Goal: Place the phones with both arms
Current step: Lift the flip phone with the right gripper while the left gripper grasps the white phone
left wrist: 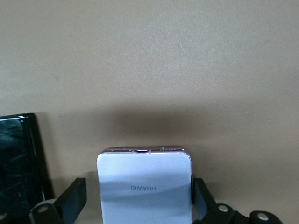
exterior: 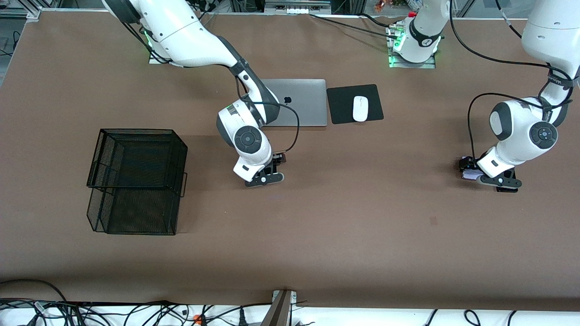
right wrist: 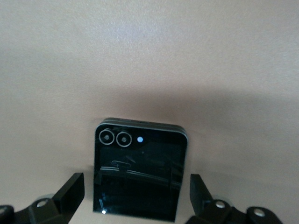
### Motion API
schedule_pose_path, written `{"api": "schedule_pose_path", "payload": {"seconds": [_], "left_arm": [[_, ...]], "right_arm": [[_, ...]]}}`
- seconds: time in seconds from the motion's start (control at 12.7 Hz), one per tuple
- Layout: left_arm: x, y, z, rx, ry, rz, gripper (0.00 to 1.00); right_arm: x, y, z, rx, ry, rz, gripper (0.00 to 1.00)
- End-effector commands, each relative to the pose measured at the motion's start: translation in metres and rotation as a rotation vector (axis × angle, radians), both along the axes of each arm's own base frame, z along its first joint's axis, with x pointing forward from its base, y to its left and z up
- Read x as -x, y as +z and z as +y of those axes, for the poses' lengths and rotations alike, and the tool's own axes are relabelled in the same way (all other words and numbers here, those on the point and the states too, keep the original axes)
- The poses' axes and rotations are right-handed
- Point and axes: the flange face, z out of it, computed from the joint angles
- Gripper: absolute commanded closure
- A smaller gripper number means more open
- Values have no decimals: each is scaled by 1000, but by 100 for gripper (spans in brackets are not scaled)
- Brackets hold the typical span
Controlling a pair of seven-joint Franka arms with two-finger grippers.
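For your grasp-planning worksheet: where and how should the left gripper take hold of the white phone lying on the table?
Grip the white phone across its two long edges, coming straight down from above. It lies flat, so only its thin sides offer purchase. The left gripper has one finger on each side.

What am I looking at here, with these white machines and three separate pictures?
Two robot arms, the right arm and the left arm, work at a brown table. The wide picture comes from a high camera facing them. The other two come from cameras on the arms' wrists.

On the table lie a silver laptop, a white mouse on a black pad, and a wire basket toward the right arm's end.

The right tool is open around a small black phone. The left tool is open around a white phone, with a longer black phone beside it.
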Motion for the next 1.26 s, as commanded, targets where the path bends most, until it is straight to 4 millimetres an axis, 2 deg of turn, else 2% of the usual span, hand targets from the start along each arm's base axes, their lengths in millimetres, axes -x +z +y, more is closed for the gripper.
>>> {"api": "schedule_pose_path", "payload": {"seconds": [0.0, 0.24, 0.32, 0.39, 0.47, 0.55, 0.63, 0.71, 0.79, 0.87, 1.03, 1.18], "left_arm": [[0, -8, 0, 5, -2, -21, 0], [1, -14, 1, 7, 0, -22, 0], [2, -17, 0, 8, 5, -18, 0], [2, -18, 1, 11, 12, -17, 0], [3, -19, 1, 21, 31, -18, 21], [3, -19, 1, 24, 38, -19, 48], [3, -19, 2, 26, 42, -20, 70], [3, -19, 3, 29, 50, -19, 84], [2, -18, 3, 39, 70, -25, 95], [0, -17, 2, 43, 76, -25, 100], [-10, -8, -2, 45, 79, -11, 100], [-33, 13, -11, 59, 72, 59, 100]], "right_arm": [[5, -9, 7, -8, -8, -7, 0], [13, -18, 13, 3, 7, -8, 0], [13, -18, 12, 7, 11, -9, 11], [12, -17, 11, 11, 16, -13, 43], [11, -19, 9, 15, 16, -12, 71], [10, -17, 9, 14, 18, -15, 86], [8, -15, 8, 13, 20, -17, 99], [6, -10, 7, 11, 21, -21, 100], [1, 2, 5, 7, 9, -33, 100], [-10, 28, -5, 11, -5, -55, 100], [-38, 99, -41, 31, -51, -91, 100], [-54, 160, -82, 52, -112, -111, 100]]}}
